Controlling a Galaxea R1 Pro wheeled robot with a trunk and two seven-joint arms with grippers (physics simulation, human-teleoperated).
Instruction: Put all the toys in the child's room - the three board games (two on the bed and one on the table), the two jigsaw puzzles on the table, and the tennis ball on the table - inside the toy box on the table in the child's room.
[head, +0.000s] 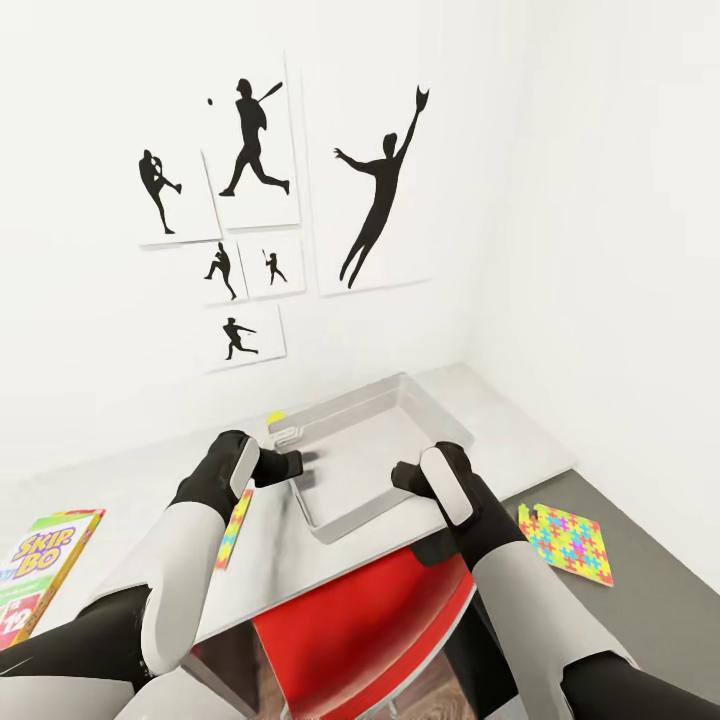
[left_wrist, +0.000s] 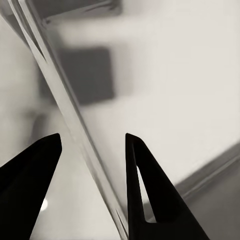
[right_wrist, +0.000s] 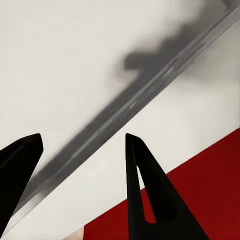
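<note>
Right now the toy box (head: 372, 455), a clear shallow plastic tray, sits on the pale table (head: 520, 440) near the room's corner, and I have one gripper at its left side and one at its front. My left gripper (head: 296, 463) is at the box's left rim, close to the far left corner. In the left wrist view the two dark fingers (left_wrist: 145, 190) stand apart with the transparent wall of the toy box (left_wrist: 70, 115) running between them, so the jaws straddle the rim without pressing on it, as far as I can tell. My right gripper (head: 403, 477) is at the box's front rim, near the middle of that side. In the right wrist view its fingers (right_wrist: 142, 195) are likewise spread, with the box's edge (right_wrist: 130, 107) crossing between them; I see no contact with either pad.

Just behind the box's far left corner a small yellow-green shape, the tennis ball (head: 275, 416), peeks out on the table. A jigsaw puzzle (head: 234, 528) with bright multicoloured pieces lies on the table beside my left forearm, partly covered by it. A second jigsaw puzzle (head: 567, 542) lies to the right of my right forearm, on the grey surface beyond the pale table's edge. Well off to the left, a Skip-Bo board game (head: 42, 572) lies flat near the picture's edge.

Below the table's near edge a red chair (head: 350, 625) shows between my arms. On the white wall (head: 90, 320) behind hang black silhouette posters (head: 375, 195) of ball players.
</note>
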